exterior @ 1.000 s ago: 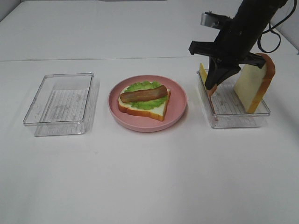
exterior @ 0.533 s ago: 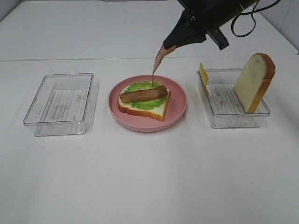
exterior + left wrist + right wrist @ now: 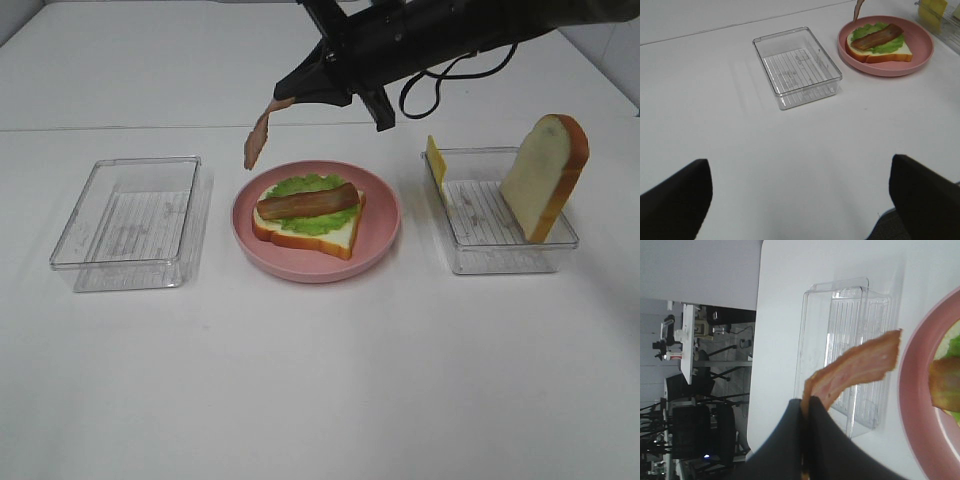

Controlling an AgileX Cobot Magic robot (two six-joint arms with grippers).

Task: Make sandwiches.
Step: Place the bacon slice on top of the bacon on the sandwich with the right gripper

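Note:
On the pink plate lies a bread slice with green lettuce and one bacon strip on top. My right gripper reaches across from the right and is shut on a second bacon strip, which dangles above the plate's far left rim. The right wrist view shows that strip pinched at one end between the shut fingers. Another bread slice leans upright in the right tray, with yellow cheese at that tray's left end. My left gripper's dark fingers stand wide apart, far from the plate.
An empty clear tray stands left of the plate. The right arm and its cable stretch over the back of the table.
The right gripper lifted a bacon strip out of the right tray and carried it left, past the plate's far edge. The left gripper has not moved.

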